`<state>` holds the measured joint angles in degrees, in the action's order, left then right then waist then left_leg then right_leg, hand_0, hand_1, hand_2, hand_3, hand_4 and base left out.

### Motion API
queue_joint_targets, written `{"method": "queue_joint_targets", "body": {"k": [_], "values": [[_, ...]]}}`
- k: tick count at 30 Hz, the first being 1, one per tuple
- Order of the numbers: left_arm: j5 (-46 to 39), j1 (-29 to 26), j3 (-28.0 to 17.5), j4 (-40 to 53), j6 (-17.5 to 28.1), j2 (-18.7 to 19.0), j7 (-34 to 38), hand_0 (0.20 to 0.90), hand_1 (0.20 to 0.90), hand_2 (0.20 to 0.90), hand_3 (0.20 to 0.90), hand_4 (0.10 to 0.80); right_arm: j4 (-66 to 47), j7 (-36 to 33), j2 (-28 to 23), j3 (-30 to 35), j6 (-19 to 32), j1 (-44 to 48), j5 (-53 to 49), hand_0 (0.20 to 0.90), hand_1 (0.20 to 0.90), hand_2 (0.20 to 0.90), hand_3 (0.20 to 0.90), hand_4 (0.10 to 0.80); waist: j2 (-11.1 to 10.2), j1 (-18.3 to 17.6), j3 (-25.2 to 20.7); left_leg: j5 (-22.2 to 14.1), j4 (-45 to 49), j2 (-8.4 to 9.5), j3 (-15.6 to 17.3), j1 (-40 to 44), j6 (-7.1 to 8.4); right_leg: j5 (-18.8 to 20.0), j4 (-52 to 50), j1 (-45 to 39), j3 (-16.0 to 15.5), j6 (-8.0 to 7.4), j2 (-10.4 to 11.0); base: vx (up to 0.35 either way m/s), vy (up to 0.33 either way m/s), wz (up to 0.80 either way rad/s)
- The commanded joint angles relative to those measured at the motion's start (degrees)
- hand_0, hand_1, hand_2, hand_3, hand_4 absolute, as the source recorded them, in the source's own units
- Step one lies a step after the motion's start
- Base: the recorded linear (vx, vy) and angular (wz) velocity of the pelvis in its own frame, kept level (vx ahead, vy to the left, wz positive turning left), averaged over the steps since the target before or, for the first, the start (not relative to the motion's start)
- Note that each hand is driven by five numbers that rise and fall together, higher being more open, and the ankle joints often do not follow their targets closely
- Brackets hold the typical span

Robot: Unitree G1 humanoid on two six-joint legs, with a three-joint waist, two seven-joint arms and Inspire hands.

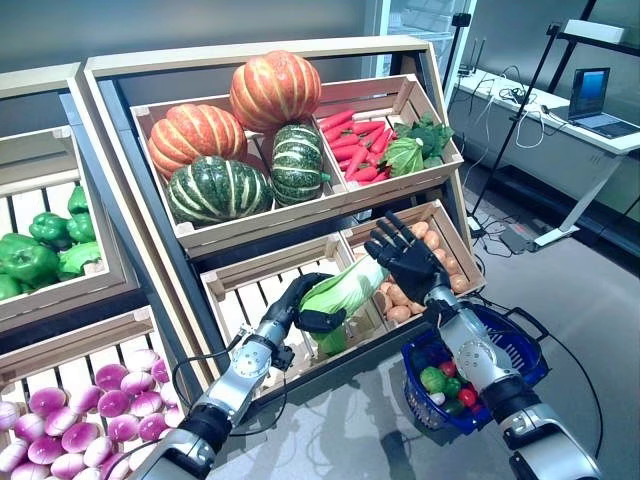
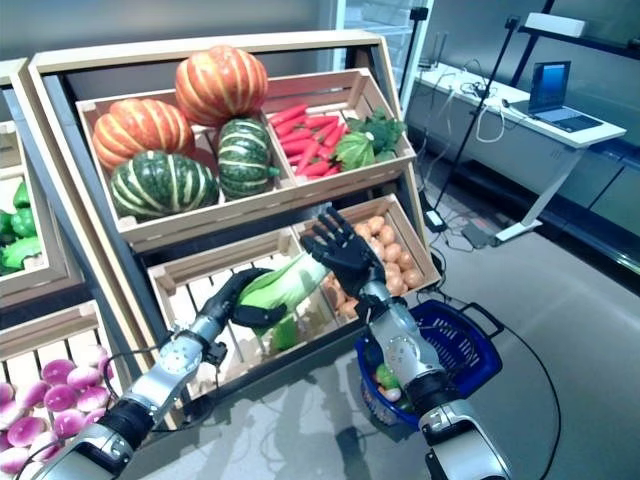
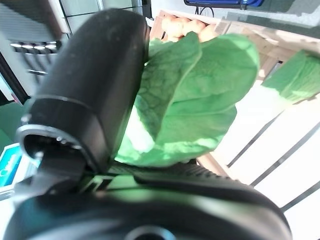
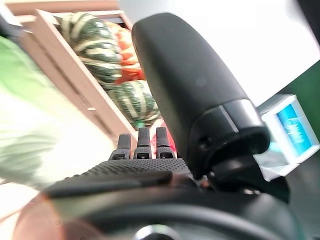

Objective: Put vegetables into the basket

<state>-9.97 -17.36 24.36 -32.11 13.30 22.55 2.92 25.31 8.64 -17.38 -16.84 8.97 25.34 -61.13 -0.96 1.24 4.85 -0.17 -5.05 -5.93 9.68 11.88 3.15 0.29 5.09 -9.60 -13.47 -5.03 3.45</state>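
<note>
At the centre of the frame the left hand (image 1: 318,308) is clamped around the cabbage (image 1: 343,285). Its long axis points up-right toward the right hand (image 1: 405,255), fingers spread apart, above the basket (image 1: 512,366) at lower right.

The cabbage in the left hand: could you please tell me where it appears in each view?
Left eye view: cabbage at centre, in the left hand, before the lower crate.
Right eye view: left of centre.
Left wrist view: green leaves fill the middle.
Right wrist view: pale green blur at one edge.
Shared landmark: striped green pumpkins.
</note>
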Motion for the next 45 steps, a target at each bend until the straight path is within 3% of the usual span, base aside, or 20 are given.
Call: {"method": "queue_joint_targets", "body": {"k": [1, 7, 17, 23, 29, 45], "values": [[-3.7, -5.9, -2.5, 0.7, 6.1, -1.2, 2.3, 0.3, 0.3, 0.3, 0.3, 0.4, -5.3, -0.4, -0.1, 6.2, 11.3, 6.1, 2.7, 0.9, 0.9, 0.9, 0.9, 0.8, -0.1, -0.2, -4.6, -5.0, 0.0, 2.99, -0.2, -1.1, -4.12, -3.5, -0.1, -1.3, 1.4, 2.44, 0.6, 0.0, 0.0, 0.0], [-3.7, -4.6, -5.9, 1.1, 6.8, 0.2, 2.1, 0.3, 0.3, 0.3, 0.3, 0.4, -10.0, -0.6, -2.9, 11.8, 11.6, 1.3, 2.1, 0.9, 0.9, 0.9, 0.9, 0.8, -0.1, -1.5, -4.6, -5.3, 0.0, 2.91, 0.3, -0.9, -4.25, -3.4, -0.1, -1.1, 2.6, 2.31, 0.5, 0.0, 0.0, 0.0], [-3.4, -5.2, -7.1, 2.3, 8.5, 0.5, 2.3, 0.3, 0.3, 0.3, 0.3, 0.4, -6.9, -0.5, -5.3, 16.2, 9.3, -3.4, 0.9, 0.9, 0.9, 0.9, 0.9, 0.8, -0.6, -3.0, -4.1, -5.2, 0.0, 2.64, 1.5, -1.2, -4.05, -2.8, -0.1, -0.6, 3.6, 2.08, 0.4, -0.02, -0.005, -0.04], [-3.9, -6.2, -6.7, 4.5, 9.0, 0.7, 3.0, 0.3, 0.3, 0.3, 0.3, 0.4, -1.5, 0.4, -4.8, 15.0, 8.8, -5.4, -1.1, 0.9, 0.9, 0.9, 0.9, 0.8, -0.6, -3.2, -3.6, -5.1, 0.0, 2.57, 2.1, -1.2, -4.06, -2.7, -0.1, -0.3, 3.9, 2.01, 0.5, -0.015, -0.001, -0.12], [-4.3, -6.3, -6.2, 7.8, 9.7, 0.2, 2.1, 0.3, 0.3, 0.3, 0.3, 0.4, 2.4, 4.5, -1.4, 13.3, 5.1, -6.9, -8.2, 0.9, 0.9, 0.9, 0.9, 0.8, -0.2, -2.7, -3.2, -5.2, 0.0, 2.59, 1.9, -1.1, -4.02, -2.7, -0.1, -0.5, 3.7, 2.08, 0.6, -0.004, -0.001, -0.01], [-5.2, -7.0, -3.7, 11.2, 10.1, -0.2, -1.7, 0.3, 0.3, 0.3, 0.3, 0.4, 3.0, 10.2, 3.2, 5.5, -9.5, -3.9, -17.6, 0.9, 0.9, 0.9, 0.9, 0.8, -0.5, -1.2, -3.4, -5.3, 0.0, 2.69, 0.7, -1.0, -3.65, -3.2, -0.1, -1.0, 2.0, 2.06, 1.1, 0.001, 0.001, 0.01]]}}
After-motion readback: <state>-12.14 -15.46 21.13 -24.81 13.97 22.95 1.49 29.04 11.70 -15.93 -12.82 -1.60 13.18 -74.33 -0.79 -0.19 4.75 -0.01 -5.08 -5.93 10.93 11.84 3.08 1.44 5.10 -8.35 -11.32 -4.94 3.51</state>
